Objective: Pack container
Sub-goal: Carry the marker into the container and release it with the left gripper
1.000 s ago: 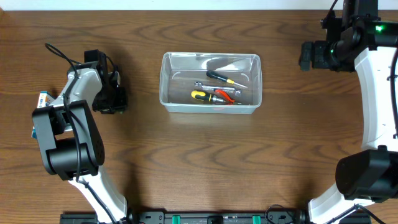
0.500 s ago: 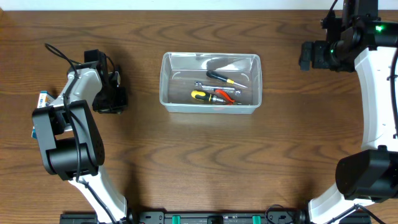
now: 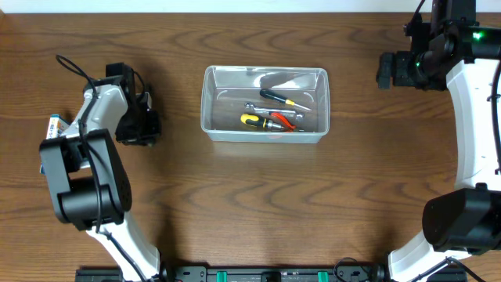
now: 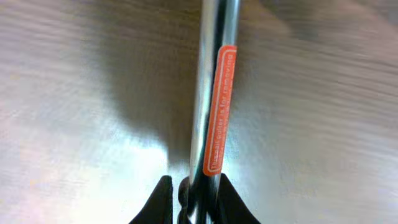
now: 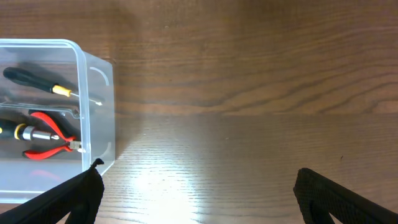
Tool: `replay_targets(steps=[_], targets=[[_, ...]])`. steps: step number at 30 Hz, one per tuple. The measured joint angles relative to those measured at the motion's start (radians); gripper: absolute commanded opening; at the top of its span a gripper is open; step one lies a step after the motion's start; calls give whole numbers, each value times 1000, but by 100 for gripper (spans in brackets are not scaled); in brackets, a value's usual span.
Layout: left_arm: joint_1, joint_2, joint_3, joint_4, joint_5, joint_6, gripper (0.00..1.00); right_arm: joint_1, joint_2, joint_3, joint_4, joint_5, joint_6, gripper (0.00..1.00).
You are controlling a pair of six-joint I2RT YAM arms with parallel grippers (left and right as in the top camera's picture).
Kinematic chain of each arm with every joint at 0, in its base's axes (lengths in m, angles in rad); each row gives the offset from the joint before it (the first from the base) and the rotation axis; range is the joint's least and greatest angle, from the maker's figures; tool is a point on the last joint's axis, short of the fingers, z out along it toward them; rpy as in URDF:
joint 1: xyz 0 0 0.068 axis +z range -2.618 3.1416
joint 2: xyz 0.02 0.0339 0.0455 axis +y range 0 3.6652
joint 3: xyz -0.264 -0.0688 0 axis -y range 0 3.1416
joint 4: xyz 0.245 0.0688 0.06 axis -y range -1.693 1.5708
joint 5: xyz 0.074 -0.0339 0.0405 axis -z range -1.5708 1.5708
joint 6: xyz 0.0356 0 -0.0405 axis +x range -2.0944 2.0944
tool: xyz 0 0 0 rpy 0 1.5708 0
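Note:
The container (image 3: 207, 102), a clear plastic tub, stands at the table's middle back. In it lie a black-and-yellow screwdriver (image 3: 278, 98), red pliers (image 3: 285, 121), another screwdriver (image 3: 254, 121) and a silver wrench (image 3: 254, 106). Left of the tub, my left gripper (image 3: 142, 121) is low over the wood. In the left wrist view the left gripper (image 4: 189, 186) is shut on a shiny metal tool (image 4: 211, 74) with an orange label (image 4: 221, 112). My right gripper (image 3: 387, 70) hovers right of the tub. Its fingers (image 5: 74, 193) are wide open with nothing between them, and the container's corner (image 5: 93, 93) shows at left.
A small blue-and-white box (image 3: 52, 125) lies at the far left, beside the left arm. The table's back edge runs along the top of the overhead view. Both arm bases stand at the front edge.
The left arm has shifted very slightly over its spot. The tub, its tools and the right arm have not moved.

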State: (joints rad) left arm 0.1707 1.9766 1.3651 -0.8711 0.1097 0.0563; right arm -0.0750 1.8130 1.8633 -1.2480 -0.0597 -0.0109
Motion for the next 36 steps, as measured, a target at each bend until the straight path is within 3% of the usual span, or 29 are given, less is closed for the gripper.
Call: replay_targets(steps=[9, 15, 20, 23, 36], targets=[[-145, -391, 68, 6, -3, 41, 6, 0, 0, 0, 0, 0, 0, 99], [-402, -513, 79, 43, 5, 301, 6, 0, 0, 0, 0, 0, 0, 99], [-549, -459, 79, 97, 15, 531, 6, 0, 0, 0, 0, 0, 0, 99], [-589, -392, 79, 141, 16, 600, 6, 0, 0, 0, 0, 0, 0, 99], [-600, -16, 79, 180, 15, 678, 7, 0, 0, 0, 0, 0, 0, 99]])
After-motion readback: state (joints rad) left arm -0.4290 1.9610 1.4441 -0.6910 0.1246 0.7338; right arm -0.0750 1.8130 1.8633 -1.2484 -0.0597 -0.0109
